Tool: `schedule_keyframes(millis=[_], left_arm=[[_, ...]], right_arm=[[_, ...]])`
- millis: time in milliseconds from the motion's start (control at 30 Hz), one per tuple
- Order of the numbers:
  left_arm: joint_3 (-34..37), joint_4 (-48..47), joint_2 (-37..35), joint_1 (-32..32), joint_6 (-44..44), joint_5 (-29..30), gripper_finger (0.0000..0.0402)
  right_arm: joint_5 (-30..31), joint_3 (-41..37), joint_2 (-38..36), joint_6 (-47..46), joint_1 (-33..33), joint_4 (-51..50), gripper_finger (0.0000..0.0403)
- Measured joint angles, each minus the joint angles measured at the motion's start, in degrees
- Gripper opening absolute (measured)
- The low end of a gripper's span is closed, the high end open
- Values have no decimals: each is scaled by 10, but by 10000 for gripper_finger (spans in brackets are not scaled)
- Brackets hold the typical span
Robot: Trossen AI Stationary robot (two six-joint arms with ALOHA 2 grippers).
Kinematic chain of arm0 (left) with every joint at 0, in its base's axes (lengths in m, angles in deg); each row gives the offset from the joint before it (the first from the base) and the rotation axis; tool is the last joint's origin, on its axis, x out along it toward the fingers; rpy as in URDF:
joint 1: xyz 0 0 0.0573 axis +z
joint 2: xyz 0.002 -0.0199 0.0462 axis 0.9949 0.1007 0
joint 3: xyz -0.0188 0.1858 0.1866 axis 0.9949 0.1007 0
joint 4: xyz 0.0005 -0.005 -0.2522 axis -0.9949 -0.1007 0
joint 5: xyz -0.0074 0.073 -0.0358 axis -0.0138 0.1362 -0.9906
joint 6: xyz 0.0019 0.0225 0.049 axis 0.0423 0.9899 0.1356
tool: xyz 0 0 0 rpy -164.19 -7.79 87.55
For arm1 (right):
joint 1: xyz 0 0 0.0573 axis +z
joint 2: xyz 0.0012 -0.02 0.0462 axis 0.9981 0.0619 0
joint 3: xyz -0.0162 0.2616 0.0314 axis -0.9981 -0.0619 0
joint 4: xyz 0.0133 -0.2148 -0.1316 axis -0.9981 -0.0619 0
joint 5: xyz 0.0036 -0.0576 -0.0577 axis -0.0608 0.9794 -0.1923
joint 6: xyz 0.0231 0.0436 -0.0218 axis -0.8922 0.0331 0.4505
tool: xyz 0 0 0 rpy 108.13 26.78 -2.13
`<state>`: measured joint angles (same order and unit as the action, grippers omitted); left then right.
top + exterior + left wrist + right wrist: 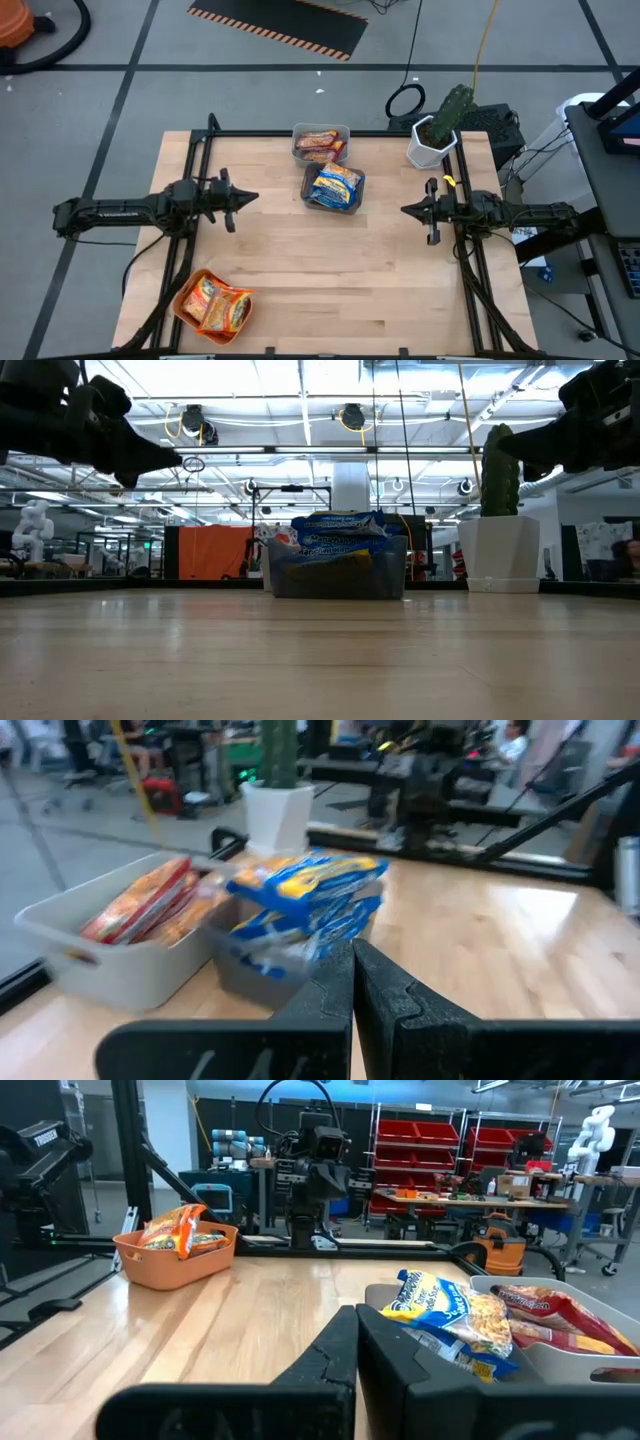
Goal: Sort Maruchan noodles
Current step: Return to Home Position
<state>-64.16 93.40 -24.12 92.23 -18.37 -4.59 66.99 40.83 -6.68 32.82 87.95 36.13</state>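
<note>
Overhead, the wooden table (330, 280) had an arm at each side, left gripper (247, 197) and right gripper (408, 210) both pinched closed, empty. The orange bin (179, 302) held orange noodles (218, 305), the dark bin (306, 190) blue noodles (335, 187), the grey bin (320, 128) reddish noodles (320, 147).

Bare worktop (330, 270) lies open between left claw (250, 197) and right claw (405, 210); pale bin (320, 128), dark bin (307, 180) and potted cactus (440, 125) block the far side, an orange basket (183, 300) the near-left corner.
</note>
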Motion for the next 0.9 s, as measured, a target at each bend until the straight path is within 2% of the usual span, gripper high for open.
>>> schedule_keyframes(millis=[167,267,400,533,767,900], left_arm=[[0,28,-5,-20,18,-36,1],[11,31,-22,-41,18,-34,1],[59,69,-61,-71,2,-7,1],[59,25,-93,-87,10,16,1],[59,13,-153,-87,35,21,1],[59,-32,-187,-87,47,22,1]], right_arm=[[0,0,0,0,0,0,0],[0,0,0,0,0,0,0],[1,0,0,0,0,-1,0],[1,0,0,0,0,-1,0],[1,0,0,0,0,-1,0],[1,0,0,0,0,-1,0]])
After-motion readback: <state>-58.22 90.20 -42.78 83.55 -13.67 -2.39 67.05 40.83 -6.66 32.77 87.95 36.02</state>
